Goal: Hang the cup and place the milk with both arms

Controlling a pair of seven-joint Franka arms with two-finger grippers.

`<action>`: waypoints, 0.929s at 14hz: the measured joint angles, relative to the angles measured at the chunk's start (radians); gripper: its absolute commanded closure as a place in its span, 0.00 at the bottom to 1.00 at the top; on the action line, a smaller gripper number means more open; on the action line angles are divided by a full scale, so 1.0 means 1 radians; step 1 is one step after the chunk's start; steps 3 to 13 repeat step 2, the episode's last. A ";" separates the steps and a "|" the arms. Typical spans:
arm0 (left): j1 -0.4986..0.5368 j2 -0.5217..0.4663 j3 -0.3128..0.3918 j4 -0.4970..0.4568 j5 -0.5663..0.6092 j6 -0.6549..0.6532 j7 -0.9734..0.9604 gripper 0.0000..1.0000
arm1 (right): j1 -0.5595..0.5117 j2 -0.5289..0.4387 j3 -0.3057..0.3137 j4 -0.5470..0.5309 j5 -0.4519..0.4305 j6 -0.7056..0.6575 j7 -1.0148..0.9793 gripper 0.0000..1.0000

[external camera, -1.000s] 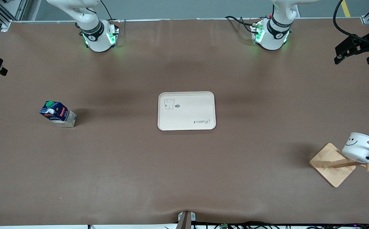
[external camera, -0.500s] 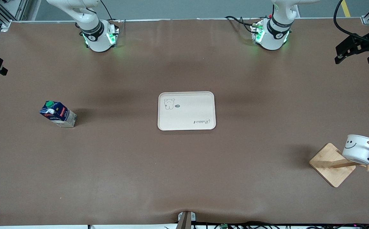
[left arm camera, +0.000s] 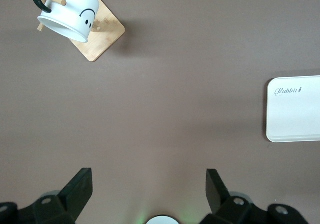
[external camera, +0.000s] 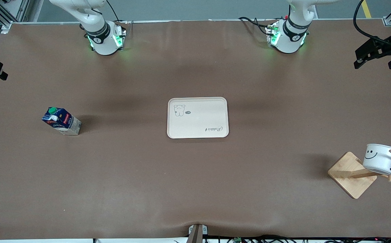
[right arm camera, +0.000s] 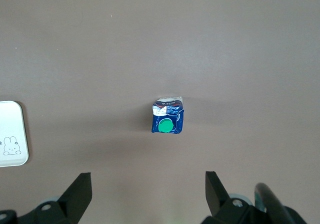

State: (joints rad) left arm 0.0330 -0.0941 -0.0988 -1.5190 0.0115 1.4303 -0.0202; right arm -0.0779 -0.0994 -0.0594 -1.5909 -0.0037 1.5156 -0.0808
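The cup, a white mug with a smiley face, hangs by its black handle on a peg of a wooden rack at the left arm's end of the table. In the left wrist view the cup shows well away from my left gripper, which is open and empty high over bare table. The milk, a dark-blue carton with a green cap, stands upright toward the right arm's end. My right gripper is open and empty high above the table, with the milk below it.
A cream tray with a rabbit drawing lies flat at the middle of the table, between the milk and the rack. Both arm bases glow green at the table's edge farthest from the front camera. Brown table surface lies all around the objects.
The cup has swung a little on its peg and now hangs more level. The milk and the tray have not moved.
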 measured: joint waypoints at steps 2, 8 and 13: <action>0.000 0.000 0.000 0.001 0.000 0.000 0.000 0.00 | -0.001 0.000 0.000 0.000 0.000 0.000 0.000 0.00; 0.000 0.000 0.000 0.001 0.000 0.000 0.000 0.00 | -0.001 0.000 0.000 0.000 0.000 0.000 0.000 0.00; 0.000 0.000 0.000 0.001 0.000 0.000 0.000 0.00 | -0.001 0.000 0.000 0.000 0.000 0.000 0.000 0.00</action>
